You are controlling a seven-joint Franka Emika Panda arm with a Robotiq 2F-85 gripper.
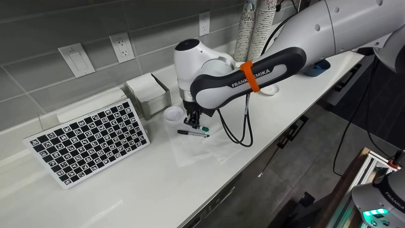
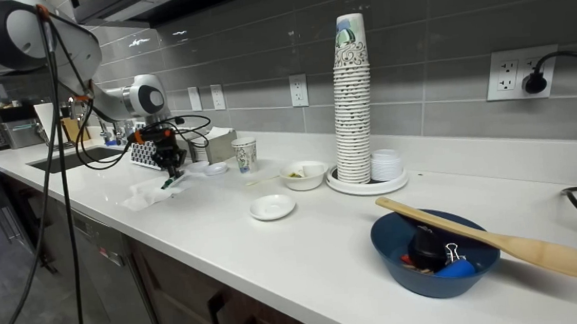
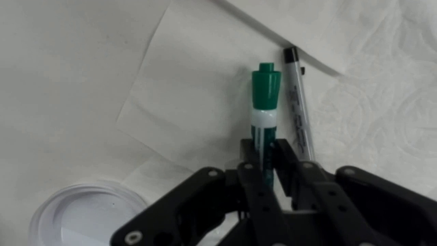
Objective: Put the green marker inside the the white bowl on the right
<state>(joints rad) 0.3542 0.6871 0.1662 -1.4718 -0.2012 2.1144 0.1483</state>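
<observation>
The green marker lies between the fingers of my gripper, with its green cap pointing forward in the wrist view. The fingers press on its body from both sides. The marker also shows in both exterior views, at the fingertips of my gripper, low over the paper napkins. I cannot tell whether it touches them. The white bowl, with raised sides and some small yellow-green and white things inside, stands well to the right of my gripper in an exterior view. It is out of the wrist view.
A black marker lies beside the green one on napkins. A round white dish is close to my gripper. A paper cup, white saucer, tall cup stack and blue bowl stand along the counter.
</observation>
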